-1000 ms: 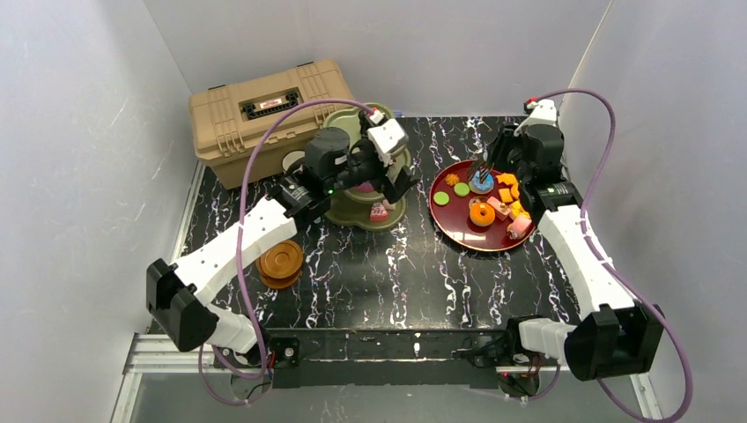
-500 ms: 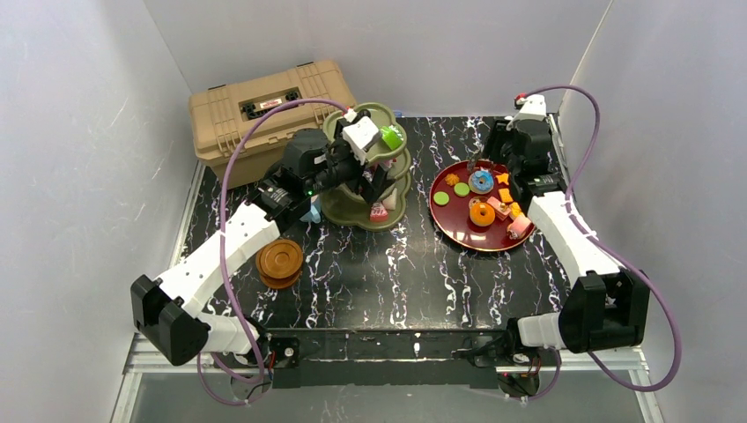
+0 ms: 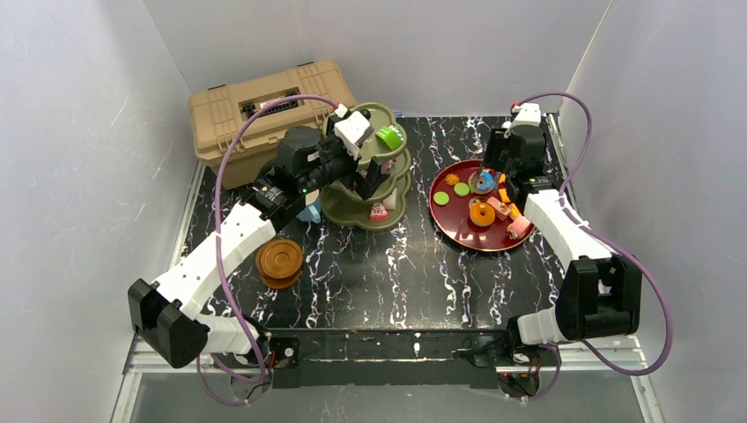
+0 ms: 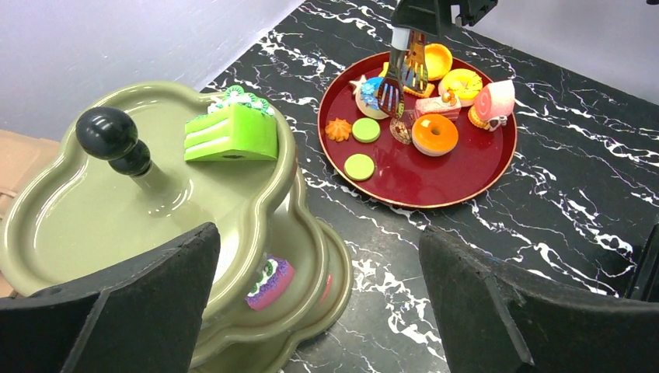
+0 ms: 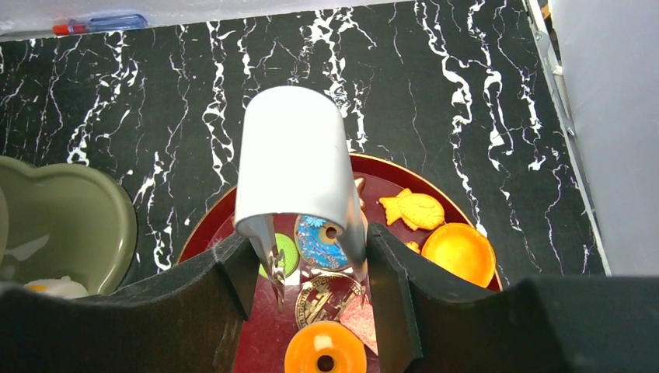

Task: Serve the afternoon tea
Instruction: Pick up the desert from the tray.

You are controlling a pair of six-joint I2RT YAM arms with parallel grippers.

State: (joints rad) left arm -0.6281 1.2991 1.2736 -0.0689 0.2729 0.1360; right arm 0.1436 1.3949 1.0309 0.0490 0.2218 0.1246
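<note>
The olive-green three-tier stand [image 3: 394, 207] with black knob [image 4: 107, 134] stands at the back left. A green cake slice [image 4: 231, 134] lies on its top tier, also seen from above [image 3: 388, 137]. A purple-pink cake [image 4: 268, 281] lies on a lower tier. My left gripper [image 3: 368, 172] hangs open and empty over the stand [image 4: 93, 225]. My right gripper [image 5: 307, 295] is shut on white-handled metal tongs [image 5: 294, 155]. The tong tips straddle a blue donut [image 5: 319, 241] on the red tray [image 3: 449, 220]. An orange donut [image 5: 325, 353] lies nearer.
A tan toolbox [image 3: 255, 110] stands behind the stand. Stacked brown saucers [image 3: 280, 263] sit at front left, and a light-blue mug [image 3: 310, 213] shows partly under my left arm. The tray also holds a fish cookie [image 5: 412, 210] and an orange tart [image 5: 460, 252]. A screwdriver [image 5: 97, 23] lies by the back wall.
My left gripper has drawn back to the left, uncovering the green cake on the top tier. My right gripper has moved lower, tongs now at the blue donut.
</note>
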